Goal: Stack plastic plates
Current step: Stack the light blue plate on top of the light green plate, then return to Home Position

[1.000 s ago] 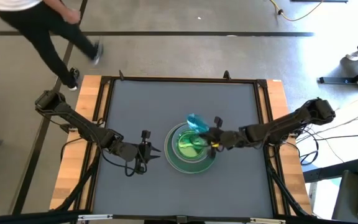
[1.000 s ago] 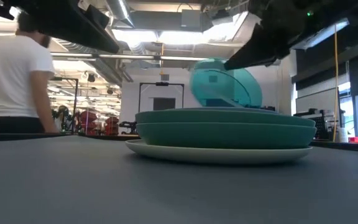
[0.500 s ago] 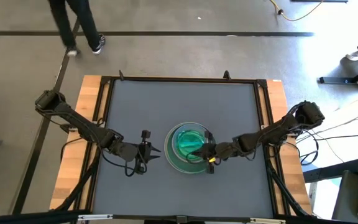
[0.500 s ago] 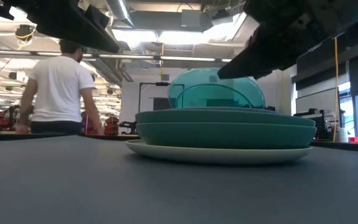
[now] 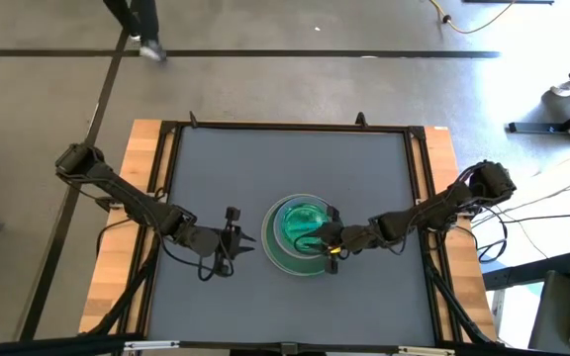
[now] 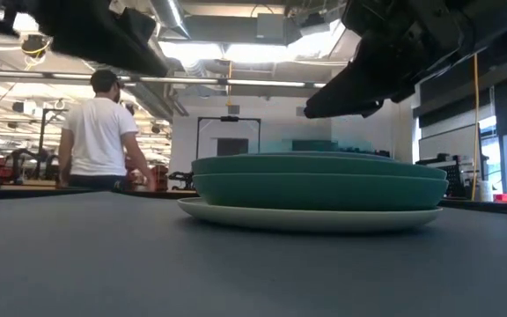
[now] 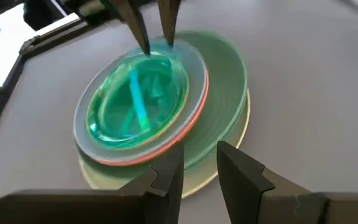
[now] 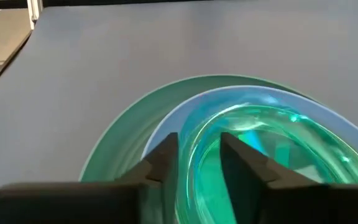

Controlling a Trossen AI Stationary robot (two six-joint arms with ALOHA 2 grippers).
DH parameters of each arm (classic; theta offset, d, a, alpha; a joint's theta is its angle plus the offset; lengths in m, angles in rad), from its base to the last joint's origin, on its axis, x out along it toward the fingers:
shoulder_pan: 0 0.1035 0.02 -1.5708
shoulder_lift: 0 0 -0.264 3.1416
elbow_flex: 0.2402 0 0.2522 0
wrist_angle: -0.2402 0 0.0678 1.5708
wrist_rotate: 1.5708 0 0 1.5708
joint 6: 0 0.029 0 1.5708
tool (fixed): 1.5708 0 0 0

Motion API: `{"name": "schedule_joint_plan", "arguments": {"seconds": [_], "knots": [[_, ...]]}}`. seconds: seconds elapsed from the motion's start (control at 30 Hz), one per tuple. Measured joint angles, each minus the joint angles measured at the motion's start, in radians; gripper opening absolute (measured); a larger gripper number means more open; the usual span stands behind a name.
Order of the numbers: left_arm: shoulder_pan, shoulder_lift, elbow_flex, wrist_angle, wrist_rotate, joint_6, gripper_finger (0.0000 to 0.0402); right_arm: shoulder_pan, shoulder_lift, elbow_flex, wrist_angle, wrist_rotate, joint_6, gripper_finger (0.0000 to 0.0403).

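Observation:
The plastic plates form one stack [image 5: 303, 235] at the table's middle: a cream plate [image 6: 311, 216] at the bottom, green ones [image 6: 319, 185] above it, then a pink rim [image 7: 191, 121]. Translucent green and cyan plates [image 7: 135, 102] lie on top. My right gripper [image 8: 199, 149] is open over the stack's right side, with its fingers on either side of the top cyan plate's rim. That plate shows as a blur [image 6: 324, 145] in the low view. My left gripper [image 7: 201, 165] waits open just left of the stack and touches nothing. My right gripper comes in level from the table's right. Its open fingers stand astride the top cyan plate's rim [image 8: 194, 140]. The plate lies on the stack. Whether a finger touches the rim I cannot tell.
A grey mat [image 5: 364, 168] covers the table, with free room all round the stack. Wooden strips [image 5: 132, 198] edge the left and right sides. A person in a white shirt [image 6: 99, 132] walks on the floor beyond the far edge.
My right gripper has gone down and toward the near edge, and slightly left, over the stack, carrying the cyan plate. The plate stood tilted on edge above the stack's far side. It has tipped down and now lies flat on the stack.

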Motion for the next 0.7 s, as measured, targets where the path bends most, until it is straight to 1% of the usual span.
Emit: {"name": "schedule_joint_plan", "arguments": {"seconds": [0.03,0.13,0.27,0.43,0.57,0.6,0.7], "knots": [[0.006,0.0,0.0,-0.018,-0.004,0.025,0.009,0.0,0.0,0.0,0.001,0.0,-0.006,0.0121],[0.051,-0.016,-0.024,-0.025,-0.022,0.036,0.0089,0.0,-0.008,0.002,-0.002,0.0,-0.03,0.0151],[0.136,-0.087,-0.098,0.045,0.063,0.036,0.0083,0.0,-0.02,0.003,-0.008,-0.002,-0.063,0.017],[0.231,-0.233,-0.244,0.213,0.154,0.033,0.0074,0.0,-0.029,0.003,-0.001,-0.072,-0.089,0.0168],[0.28,-0.356,-0.358,0.295,0.162,0.005,0.0072,0.0,-0.029,0.003,-0.001,-0.086,-0.098,0.0158],[0.29,-0.386,-0.383,0.313,0.163,0.002,0.0072,0.0,-0.029,0.003,-0.002,-0.104,-0.1,0.0155],[0.315,-0.483,-0.464,0.369,0.198,-0.009,0.0071,-0.001,-0.029,0.003,0.002,-0.242,-0.112,0.0142]]}}
